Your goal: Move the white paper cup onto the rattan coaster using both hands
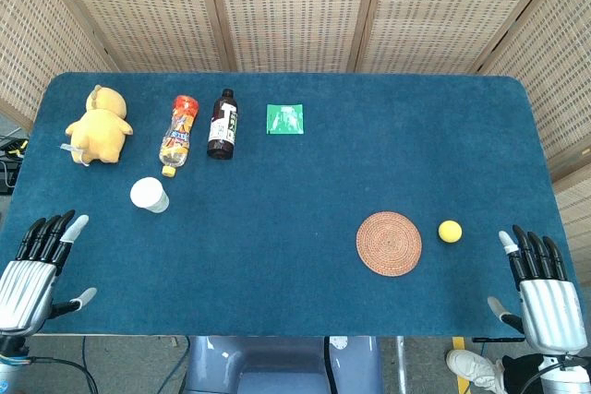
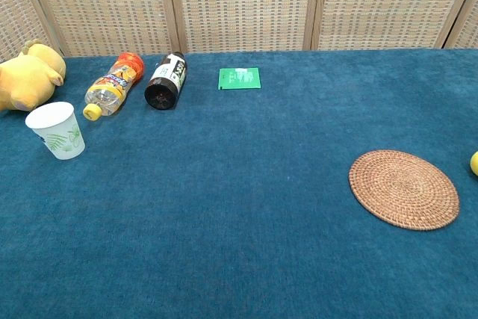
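Two hands are seen low on the blue desk [image 1: 295, 182], left hand [image 1: 35, 269] and right hand [image 1: 543, 288], both spread wide and holding nothing. The rattan coaster [image 1: 389, 243] lies far right of the white paper cup [image 1: 149, 195], which stands upright. The cup could be squashed or tipped if gripped hard. The hands are missing from the chest view.

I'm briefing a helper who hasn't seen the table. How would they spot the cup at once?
On the blue table, look to the left side, just in front of the yellow plush toy and the two lying bottles. The white paper cup stands there upright, open-topped, the only white thing.
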Motion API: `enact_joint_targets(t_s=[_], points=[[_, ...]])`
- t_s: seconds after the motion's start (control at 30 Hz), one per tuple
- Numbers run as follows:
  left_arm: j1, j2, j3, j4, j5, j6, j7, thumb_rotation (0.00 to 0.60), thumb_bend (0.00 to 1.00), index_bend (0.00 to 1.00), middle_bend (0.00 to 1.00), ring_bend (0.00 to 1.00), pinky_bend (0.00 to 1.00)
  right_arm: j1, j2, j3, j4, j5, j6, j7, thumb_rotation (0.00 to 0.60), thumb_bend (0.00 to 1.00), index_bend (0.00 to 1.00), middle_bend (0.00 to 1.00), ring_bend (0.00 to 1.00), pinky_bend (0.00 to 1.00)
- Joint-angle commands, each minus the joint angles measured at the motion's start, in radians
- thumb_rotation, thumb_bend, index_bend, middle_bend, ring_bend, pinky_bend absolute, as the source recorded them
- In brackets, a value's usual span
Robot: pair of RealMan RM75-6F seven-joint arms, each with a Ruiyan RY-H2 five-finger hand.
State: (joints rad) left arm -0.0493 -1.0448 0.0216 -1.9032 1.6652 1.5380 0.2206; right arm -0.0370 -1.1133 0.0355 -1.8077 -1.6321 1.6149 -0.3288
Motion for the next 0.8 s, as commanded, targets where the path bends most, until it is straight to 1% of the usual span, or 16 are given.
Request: enact_joint_targets(t_s=[0.03, 0.23, 0.37, 0.43, 0.53, 0.63, 0.7, 0.73, 0.8], points=[[0.000, 0.000, 0.000, 0.000, 0.002, 0.000, 0.000, 0.600, 0.13, 0.00, 0.00, 0.00, 0.00, 0.001, 0.001, 0.001, -0.002, 0.008, -0.005, 0.001, 0.600, 0.00, 0.00, 0.00, 0.00, 0.00], [-0.007, -0.005, -0.003, 0.006, -0.002, -0.012, 0.002, 0.600, 0.13, 0.00, 0.00, 0.00, 0.00, 0.001, 0.005, 0.003, -0.008, 0.016, -0.008, 0.002, 0.600, 0.00, 0.00, 0.00, 0.00, 0.00], [-0.049, -0.015, -0.030, 0.028, -0.023, -0.063, 0.000, 0.600, 0.13, 0.00, 0.00, 0.00, 0.00, 0.001, 0.003, 0.005, -0.007, 0.014, -0.002, 0.009, 0.600, 0.00, 0.00, 0.00, 0.00, 0.00], [-0.098, -0.027, -0.061, 0.059, -0.047, -0.119, -0.023, 0.600, 0.12, 0.00, 0.00, 0.00, 0.00, 0.002, 0.001, 0.005, -0.004, 0.015, -0.004, 0.009, 0.600, 0.00, 0.00, 0.00, 0.00, 0.00], [-0.182, -0.034, -0.107, 0.103, -0.087, -0.226, -0.014, 0.600, 0.10, 0.00, 0.00, 0.00, 0.00, 0.007, -0.004, 0.009, 0.001, 0.021, -0.011, 0.008, 0.600, 0.00, 0.00, 0.00, 0.00, 0.00], [-0.281, -0.056, -0.158, 0.156, -0.138, -0.347, 0.054, 0.600, 0.09, 0.00, 0.00, 0.00, 0.00, 0.013, -0.009, 0.018, 0.006, 0.038, -0.020, 0.006, 0.600, 0.00, 0.00, 0.00, 0.00, 0.00], [-0.332, -0.074, -0.178, 0.185, -0.177, -0.420, 0.087, 0.600, 0.09, 0.00, 0.00, 0.00, 0.00, 0.016, -0.011, 0.023, 0.010, 0.054, -0.028, 0.006, 0.600, 0.00, 0.00, 0.00, 0.00, 0.00], [-0.369, -0.091, -0.191, 0.210, -0.209, -0.473, 0.100, 0.600, 0.09, 0.00, 0.00, 0.00, 0.00, 0.019, -0.012, 0.027, 0.012, 0.066, -0.034, 0.007, 0.600, 0.00, 0.00, 0.00, 0.00, 0.00], [-0.421, -0.126, -0.206, 0.265, -0.254, -0.546, 0.117, 0.600, 0.09, 0.00, 0.00, 0.00, 0.00, 0.022, -0.013, 0.033, 0.016, 0.084, -0.042, 0.009, 0.600, 0.00, 0.00, 0.00, 0.00, 0.00]])
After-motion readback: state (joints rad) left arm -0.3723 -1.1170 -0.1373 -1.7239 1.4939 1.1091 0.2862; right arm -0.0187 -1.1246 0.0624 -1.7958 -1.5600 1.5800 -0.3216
